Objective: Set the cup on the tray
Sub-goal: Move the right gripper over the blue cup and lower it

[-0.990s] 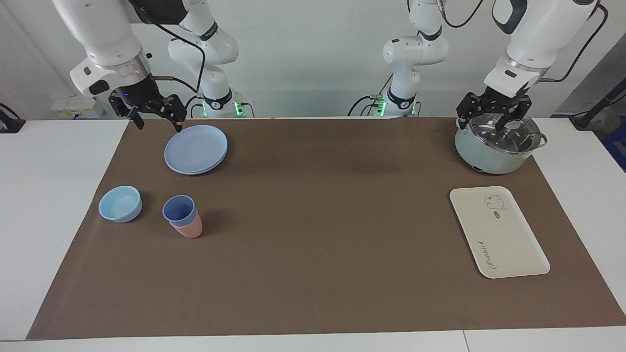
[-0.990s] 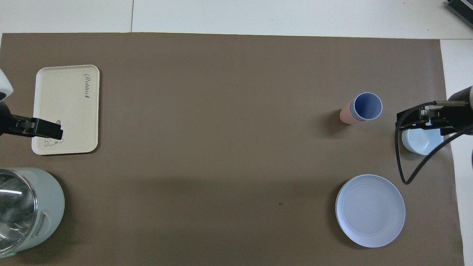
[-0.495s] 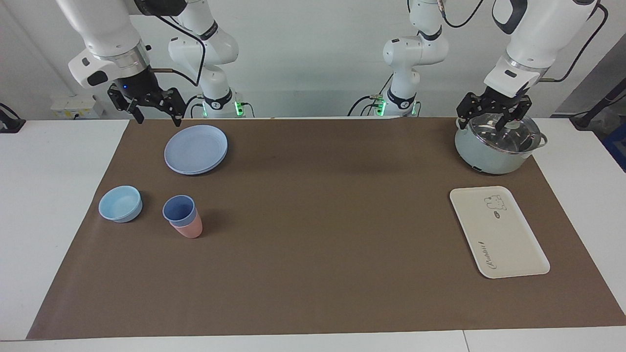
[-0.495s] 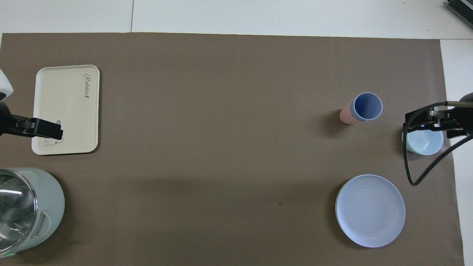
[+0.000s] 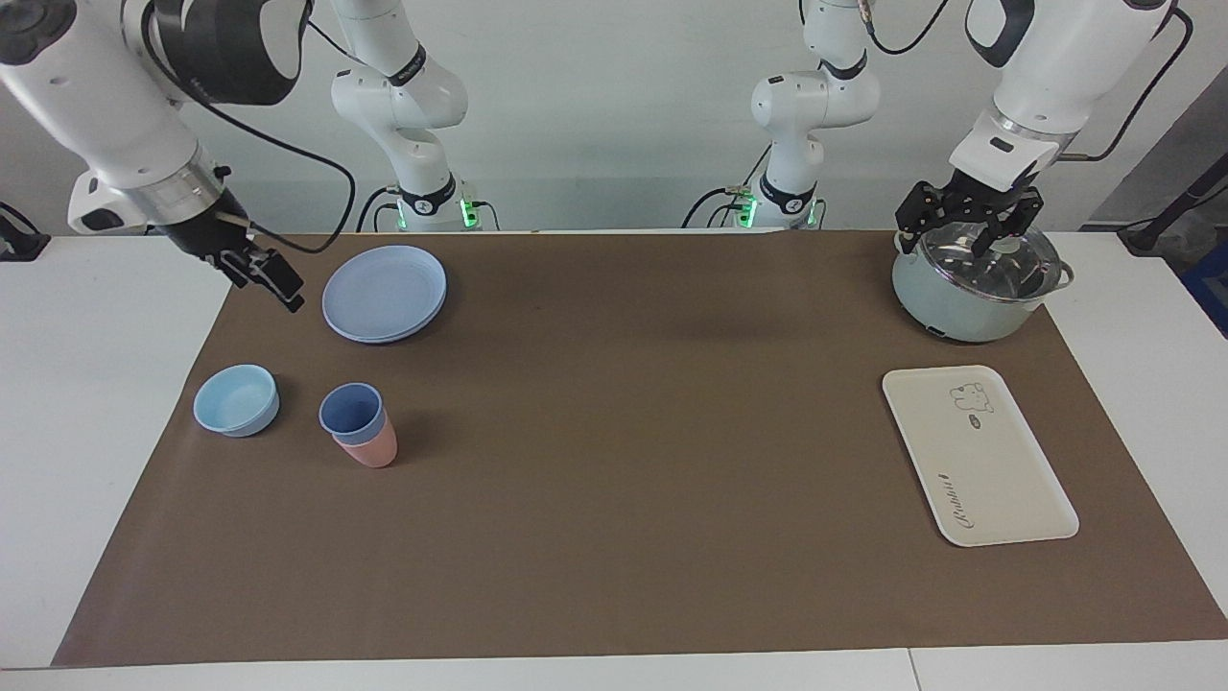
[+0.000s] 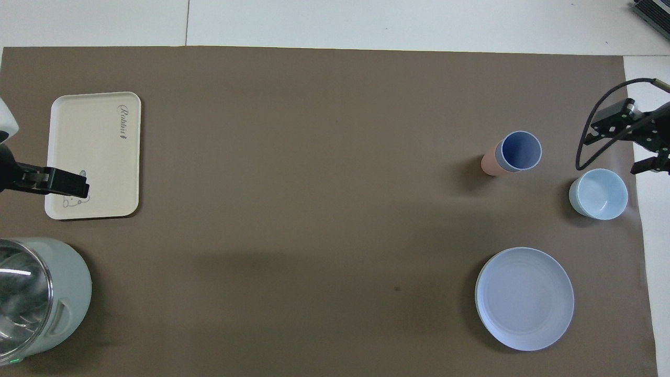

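The cup [image 5: 351,413], a medium-blue tumbler, stands nested inside a pink tumbler [image 5: 372,449] on the brown mat toward the right arm's end; it also shows in the overhead view [image 6: 518,151]. The cream tray [image 5: 979,461] with the bear drawing lies flat toward the left arm's end, also in the overhead view [image 6: 94,141]. My right gripper [image 5: 278,283] is open and empty, in the air over the mat's edge beside the blue plate, apart from the cup; the overhead view shows it too [image 6: 628,140]. My left gripper [image 5: 967,228] waits open high above the tray's end nearer the pot.
A round blue plate [image 5: 384,293] lies nearer to the robots than the cup. A squat light-blue bowl [image 5: 236,399] stands beside the cup. A pale-green pot with a glass lid [image 5: 974,288] stands nearer to the robots than the tray.
My right gripper has turned and swung down and outward from beside the plate toward the mat's edge, uncovering the bowl in the overhead view. The left arm, cup and tray have not moved.
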You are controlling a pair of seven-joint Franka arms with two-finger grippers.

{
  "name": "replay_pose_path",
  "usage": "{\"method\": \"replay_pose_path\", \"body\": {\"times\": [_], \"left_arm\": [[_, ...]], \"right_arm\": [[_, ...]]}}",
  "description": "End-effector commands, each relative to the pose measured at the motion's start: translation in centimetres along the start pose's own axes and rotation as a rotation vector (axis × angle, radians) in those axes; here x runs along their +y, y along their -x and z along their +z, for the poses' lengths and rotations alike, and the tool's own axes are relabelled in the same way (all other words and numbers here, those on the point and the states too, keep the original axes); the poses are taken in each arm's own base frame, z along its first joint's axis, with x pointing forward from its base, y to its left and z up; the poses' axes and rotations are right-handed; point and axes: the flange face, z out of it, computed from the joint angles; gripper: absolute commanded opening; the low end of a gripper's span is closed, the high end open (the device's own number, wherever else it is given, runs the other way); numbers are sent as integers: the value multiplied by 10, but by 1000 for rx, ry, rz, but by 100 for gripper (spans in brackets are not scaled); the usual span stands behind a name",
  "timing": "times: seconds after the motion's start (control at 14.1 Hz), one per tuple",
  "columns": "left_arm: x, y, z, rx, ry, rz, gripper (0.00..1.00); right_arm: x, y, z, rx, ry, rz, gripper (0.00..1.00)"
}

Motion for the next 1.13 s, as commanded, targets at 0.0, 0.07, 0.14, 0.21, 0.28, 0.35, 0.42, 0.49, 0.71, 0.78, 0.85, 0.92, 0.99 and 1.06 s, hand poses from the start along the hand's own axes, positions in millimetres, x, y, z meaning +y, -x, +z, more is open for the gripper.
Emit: {"method": "replay_pose_path", "body": {"times": [0.0,0.07,0.14,0.21,0.28,0.35,0.42,0.49,0.71,0.78,0.85,0.92,0.99,1.06], "left_arm": [[0,6,-2,4,12,-14,100],[-2,4,-4,19,11,-16,100],[-3,1,-6,44,8,-21,100],[-7,0,-5,51,18,-29,100],[-12,-2,-7,68,35,-39,100],[-9,-3,-12,69,40,-34,100],[-9,-2,-15,53,33,-30,100],[-11,1,-15,29,24,-31,100],[-11,3,-16,25,28,-29,100],[-10,4,-10,20,28,-35,100],[-6,6,-5,6,28,-25,100],[-6,8,-5,-3,30,-26,100],[-7,7,-5,-2,30,-29,100],[-11,7,-5,0,28,-36,100]], "right_arm": [[-6,-60,30,-40,-57,111,94],[-7,-70,44,-44,-60,155,94],[-5,-81,61,-64,-64,210,94],[-6,-88,73,-74,-84,251,94],[-2,-98,84,-75,-104,299,94],[-3,-105,92,-84,-133,353,94],[-1,-111,105,-120,-165,404,94],[-3,-113,115,-149,-177,430,94],[2,-132,178,-278,-215,505,94],[-5,-131,186,-281,-221,504,94],[-5,-130,198,-298,-222,511,95],[-5,-128,212,-344,-244,531,95],[-6,-124,227,-378,-254,550,95],[-6,-116,245,-403,-239,560,95]]}}
